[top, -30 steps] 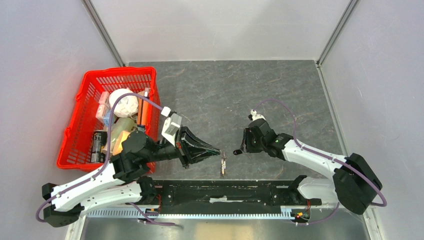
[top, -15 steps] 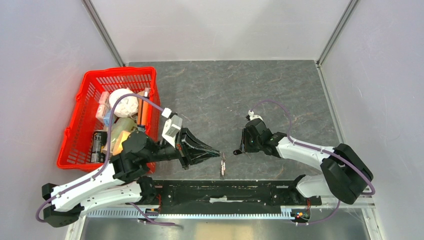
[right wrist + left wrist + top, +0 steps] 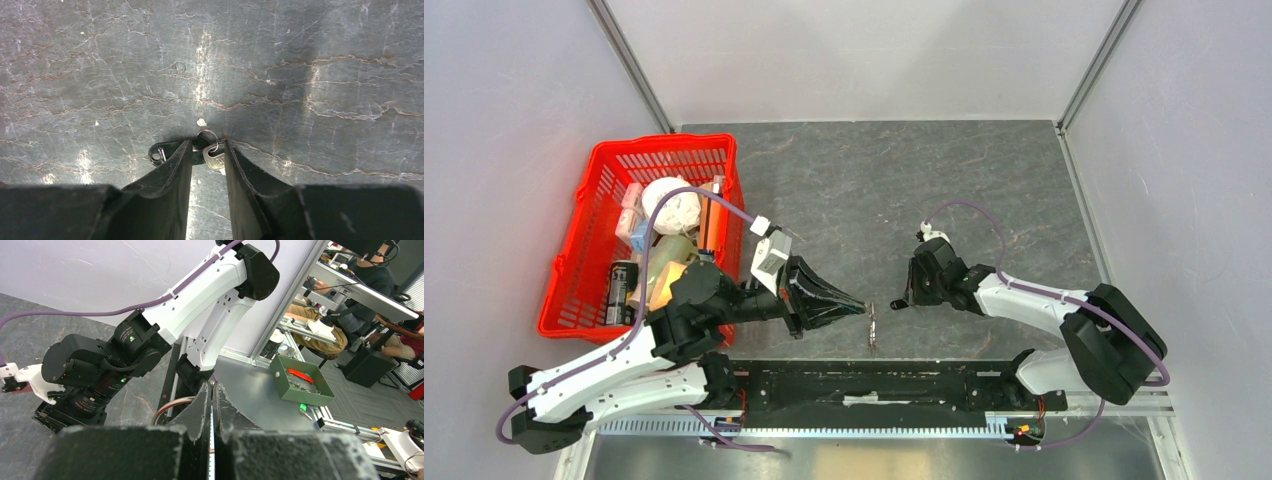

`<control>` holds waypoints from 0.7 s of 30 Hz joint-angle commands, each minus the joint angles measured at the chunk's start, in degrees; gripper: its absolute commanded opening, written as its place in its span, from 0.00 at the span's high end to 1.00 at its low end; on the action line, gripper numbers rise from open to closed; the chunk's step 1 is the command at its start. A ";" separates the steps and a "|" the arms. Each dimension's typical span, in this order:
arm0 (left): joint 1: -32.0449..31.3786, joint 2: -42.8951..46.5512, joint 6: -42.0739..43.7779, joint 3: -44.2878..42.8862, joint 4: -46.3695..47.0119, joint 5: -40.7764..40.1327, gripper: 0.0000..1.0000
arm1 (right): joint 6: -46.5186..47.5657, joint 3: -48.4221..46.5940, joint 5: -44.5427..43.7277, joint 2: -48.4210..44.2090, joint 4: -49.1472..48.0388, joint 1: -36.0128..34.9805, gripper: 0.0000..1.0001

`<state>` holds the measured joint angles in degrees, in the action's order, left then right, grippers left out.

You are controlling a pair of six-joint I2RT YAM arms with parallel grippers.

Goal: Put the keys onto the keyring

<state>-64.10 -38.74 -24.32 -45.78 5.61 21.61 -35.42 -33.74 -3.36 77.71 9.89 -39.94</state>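
My left gripper point(image 3: 862, 306) is shut on the keyring point(image 3: 871, 311), a thin silvery ring, with small silvery keys point(image 3: 872, 333) hanging below it above the table. In the left wrist view the ring point(image 3: 169, 407) curves out left of the closed jaws point(image 3: 211, 386). My right gripper point(image 3: 903, 300) is down at the table just right of it. In the right wrist view its jaws point(image 3: 207, 146) stand a little apart around a silvery key point(image 3: 215, 158) on a small wire loop point(image 3: 207, 134), with a black key head point(image 3: 167, 149) partly behind the left finger.
A red basket point(image 3: 594, 175) full of items stands at the far left beside my left arm. A black rail point(image 3: 874, 385) runs along the near edge just below the hanging keys. Grey walls close in both sides.
My right gripper has shifted slightly left and turned toward the left gripper. My left gripper has nudged slightly with the ring and keys still in it.
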 commanded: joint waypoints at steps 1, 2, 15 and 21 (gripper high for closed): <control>-0.05 -0.07 2.23 -1.44 0.81 1.28 0.98 | -0.24 0.86 -1.07 -0.04 -1.19 0.14 0.64; -0.02 -0.05 2.25 -1.35 0.81 1.25 0.98 | -0.21 0.95 -0.95 -0.16 -1.15 0.17 0.65; -0.10 0.44 2.32 -0.93 0.81 0.89 0.98 | 0.21 1.04 0.18 -0.42 -1.06 0.18 0.74; -0.08 0.56 2.26 -0.82 0.81 0.67 0.98 | 0.46 0.21 0.76 -0.02 -1.32 -0.04 0.75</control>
<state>-64.10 -38.94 -24.29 -45.78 5.61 21.58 -35.38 -33.26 -3.01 77.69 9.39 -39.90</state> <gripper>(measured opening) 0.034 0.258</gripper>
